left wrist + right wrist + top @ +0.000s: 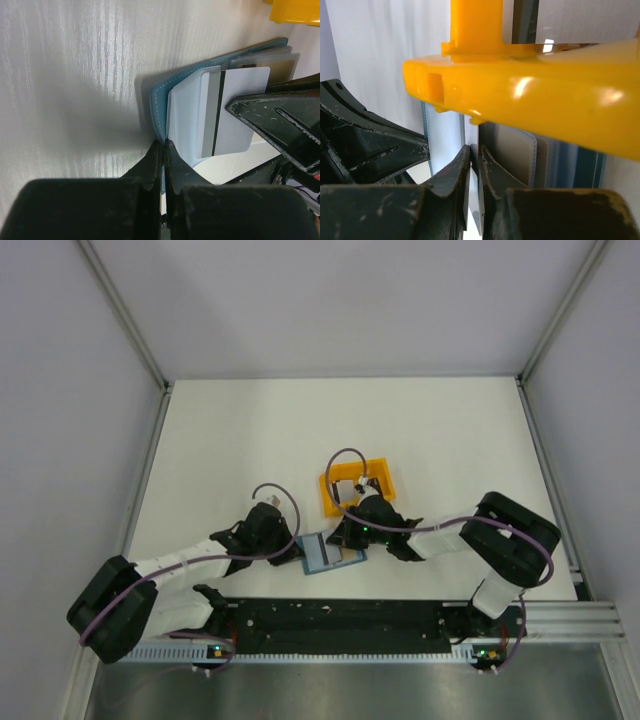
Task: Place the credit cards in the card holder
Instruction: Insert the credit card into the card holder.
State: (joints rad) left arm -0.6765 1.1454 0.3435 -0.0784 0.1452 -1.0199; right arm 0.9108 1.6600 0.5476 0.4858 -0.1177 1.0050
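Observation:
The teal-blue card holder (322,556) lies open on the table in front of the orange tray. My left gripper (296,549) is shut on its left edge; in the left wrist view the fingertips (163,144) pinch the teal cover (159,97). My right gripper (346,540) is shut on a pale grey card with a dark stripe (235,112), which lies over the holder's inner pocket. In the right wrist view the gripper (474,149) clamps that card (474,205) next to the holder's clear sleeves (515,150). Another card is visible.
The orange open tray (328,495) stands just behind the holder, and its rim (530,95) fills the upper right wrist view and shows in the left wrist view's corner (295,12). White walls and metal rails enclose the table.

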